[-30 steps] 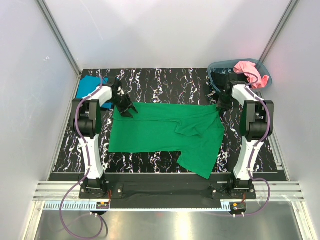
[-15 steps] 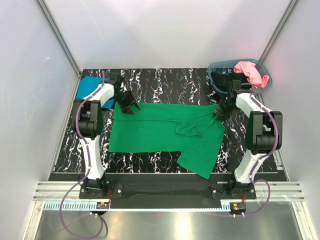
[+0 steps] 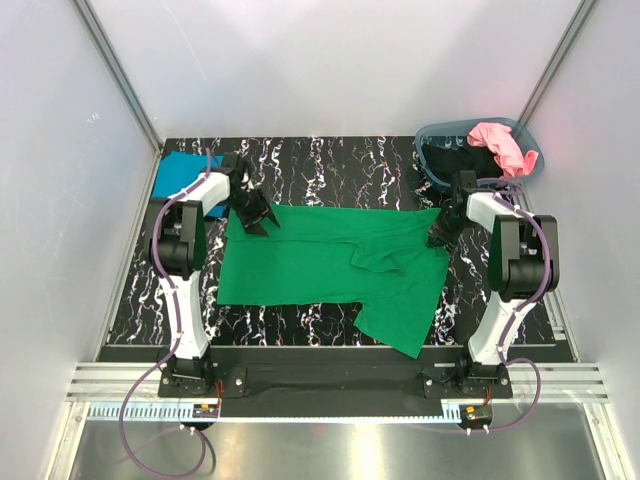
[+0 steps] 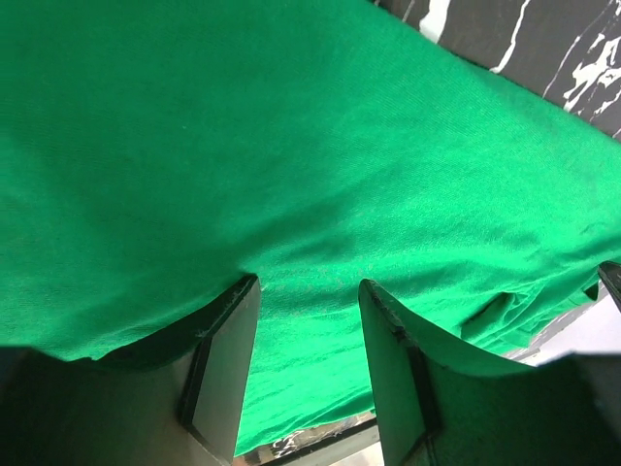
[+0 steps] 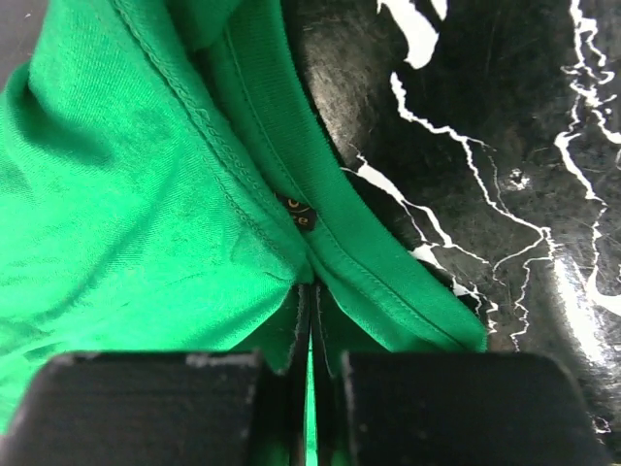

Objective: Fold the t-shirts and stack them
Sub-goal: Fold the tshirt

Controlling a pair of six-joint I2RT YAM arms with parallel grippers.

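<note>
I have the bright green soft cloth t-shirt point(image 3: 320, 265) spread on the black white-veined table point(image 3: 330, 160), its long axis running left to right and its collar end at the right. My right gripper point(image 5: 310, 291) is pinched tight on the cloth at the collar band, while my left gripper point(image 4: 306, 286) stands half apart, tips on the shirt's far-left corner. A small dark tag point(image 5: 296, 211) at the collar carries orange letters that are too small to read.

Frame is filled almost wholly by the green t-shirt point(image 4: 291, 146), spread smooth, with shallow creases noted toward the lower right. The left gripper point(image 4: 309, 291) is seen at the bottom edge, its two dark fingers point(image 4: 221, 374) held apart and the cloth seen beyond the gap. The black, white-veined table point(image 4: 582, 58) is exposed at the upper right corner, and a thin strip is glimpsed below the cloth's edge between the fingers.
</note>
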